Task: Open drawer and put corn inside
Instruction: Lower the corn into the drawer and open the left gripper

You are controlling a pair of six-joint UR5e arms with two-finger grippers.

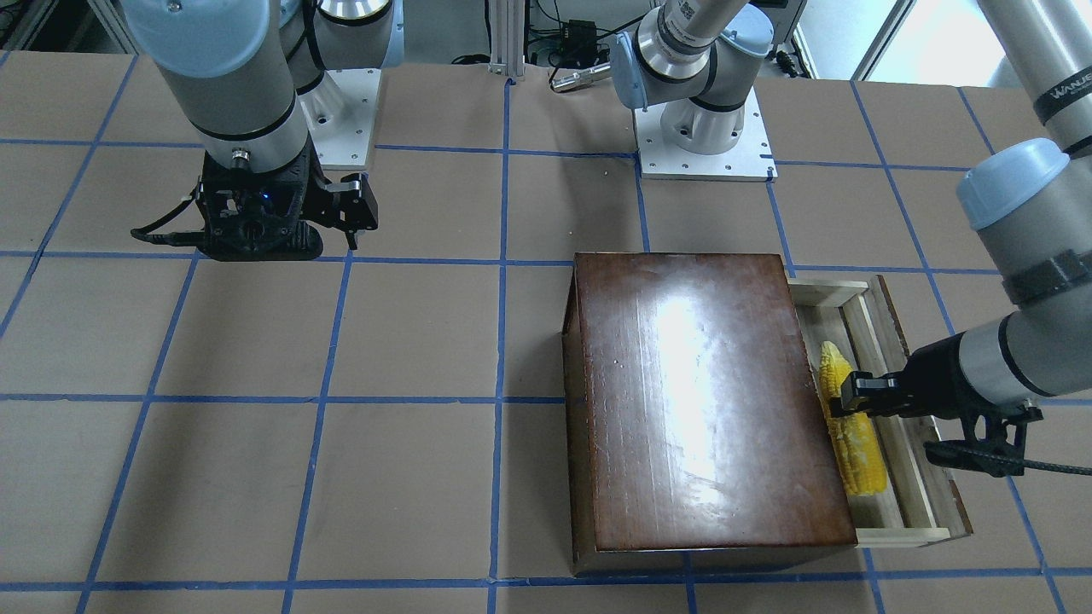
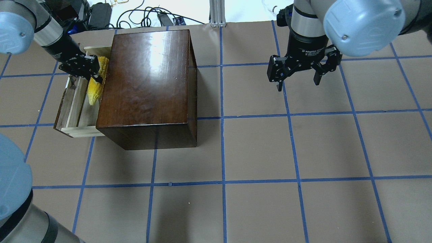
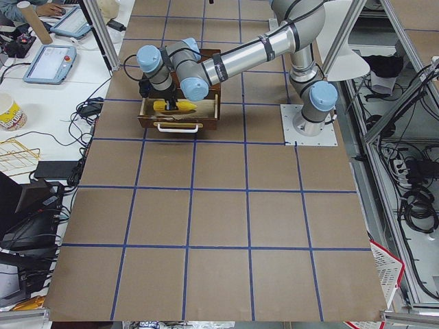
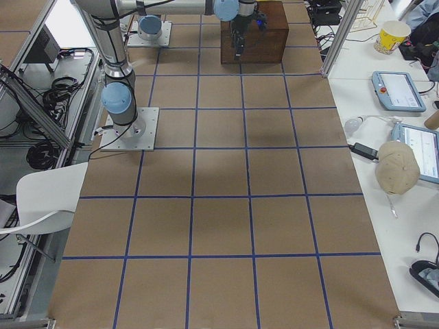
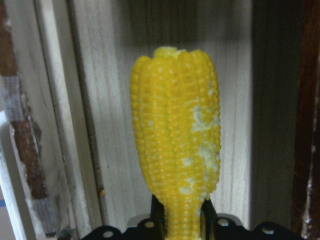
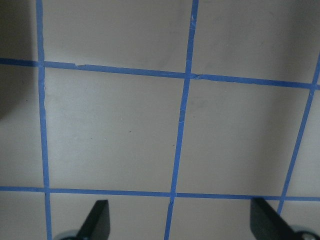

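Observation:
The drawer (image 1: pixel 917 499) is pulled out of the glossy dark-brown box (image 1: pixel 699 401), its pale wood tray exposed; it also shows in the overhead view (image 2: pixel 72 113). The yellow corn (image 1: pixel 856 443) lies lengthwise inside the tray, close to the box side. My left gripper (image 1: pixel 846 397) is shut on the corn near its narrow end; the left wrist view shows the cob (image 5: pixel 175 140) pinched between the fingers over the tray floor. My right gripper (image 2: pixel 297 84) is open and empty above bare table, far from the box; its fingers (image 6: pixel 97 217) stand wide apart.
The box (image 2: pixel 145 77) stands at the table's far left in the overhead view, near the back edge and cables. The brown table (image 2: pixel 270 152) is marked with blue tape grid lines. The arm base plates (image 1: pixel 704 136) sit by the robot's side.

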